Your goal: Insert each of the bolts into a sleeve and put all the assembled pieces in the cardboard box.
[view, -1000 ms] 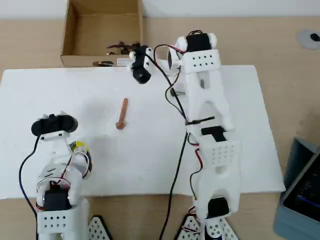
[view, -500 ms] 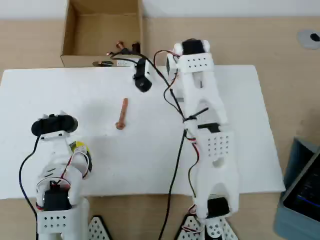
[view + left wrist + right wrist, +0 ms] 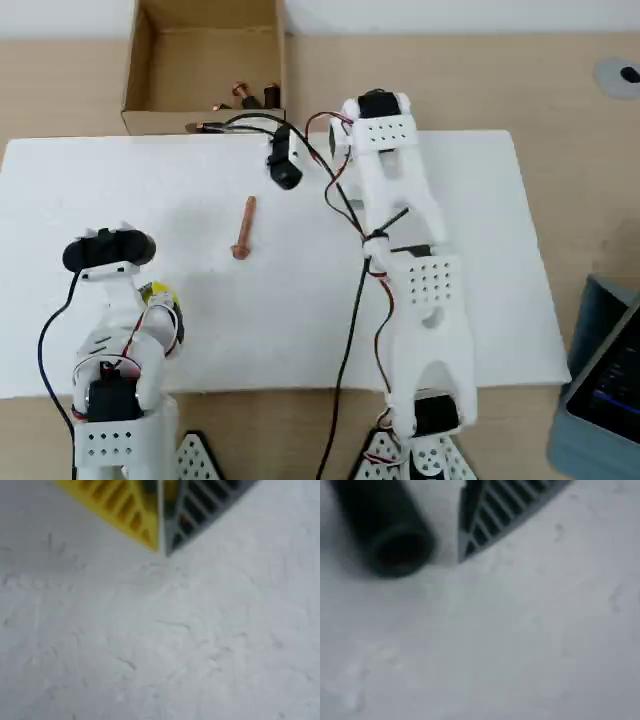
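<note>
Lying just beside open, empty right gripper (image 3: 451, 550): sleeve (image 3: 390, 530) | left gripper (image 3: 162, 550) closed, empty

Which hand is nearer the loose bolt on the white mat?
Right. The right hand hangs just past the bolt, toward the cardboard box; the left hand sits farther off, on the bolt's opposite side.

Copper bolt (image 3: 243, 228) lies flat, apart from the cardboard box (image 3: 131, 75).

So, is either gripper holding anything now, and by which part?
The left gripper is shut on nothing. A black sleeve sits close beside the right gripper, but whether it is gripped cannot be told.
</note>
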Controlling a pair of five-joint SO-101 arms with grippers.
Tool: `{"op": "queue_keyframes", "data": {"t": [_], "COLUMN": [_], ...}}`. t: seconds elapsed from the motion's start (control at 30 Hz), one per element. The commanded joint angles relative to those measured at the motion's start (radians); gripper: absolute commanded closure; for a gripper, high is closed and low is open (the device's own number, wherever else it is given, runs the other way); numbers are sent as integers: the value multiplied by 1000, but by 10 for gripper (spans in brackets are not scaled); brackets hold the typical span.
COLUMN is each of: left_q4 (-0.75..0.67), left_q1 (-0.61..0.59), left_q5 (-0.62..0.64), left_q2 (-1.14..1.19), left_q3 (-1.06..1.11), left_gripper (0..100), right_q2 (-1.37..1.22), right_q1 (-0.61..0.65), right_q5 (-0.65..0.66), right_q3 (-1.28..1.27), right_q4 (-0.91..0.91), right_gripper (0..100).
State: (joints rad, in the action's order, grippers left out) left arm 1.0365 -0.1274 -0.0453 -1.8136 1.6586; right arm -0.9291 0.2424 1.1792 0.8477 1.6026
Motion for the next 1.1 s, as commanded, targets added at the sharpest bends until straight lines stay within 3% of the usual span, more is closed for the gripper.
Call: {"op": "queue_keyframes", "data": {"t": [0.0,0.17,0.4,0.83,1.07], "left_q4": [-2,-2,-2,-2,2], "left_q1": [-8,-8,-8,0,26], "left_q5": [-3,-3,-3,-9,-12], "left_q2": [-12,-12,-12,-12,-12], "left_q3": [-8,-8,-8,-8,-8], "left_gripper": [998,998,998,998,997], "right_q2": [-16,-22,-16,-16,91], "right_q1": [-13,-7,-12,4,-1], "right_q5": [8,8,-18,-311,-603], "right_q3": [-5,-5,21,291,286], "right_q4": [3,69,138,184,186], "right_gripper": [892,987,988,988,988]}}
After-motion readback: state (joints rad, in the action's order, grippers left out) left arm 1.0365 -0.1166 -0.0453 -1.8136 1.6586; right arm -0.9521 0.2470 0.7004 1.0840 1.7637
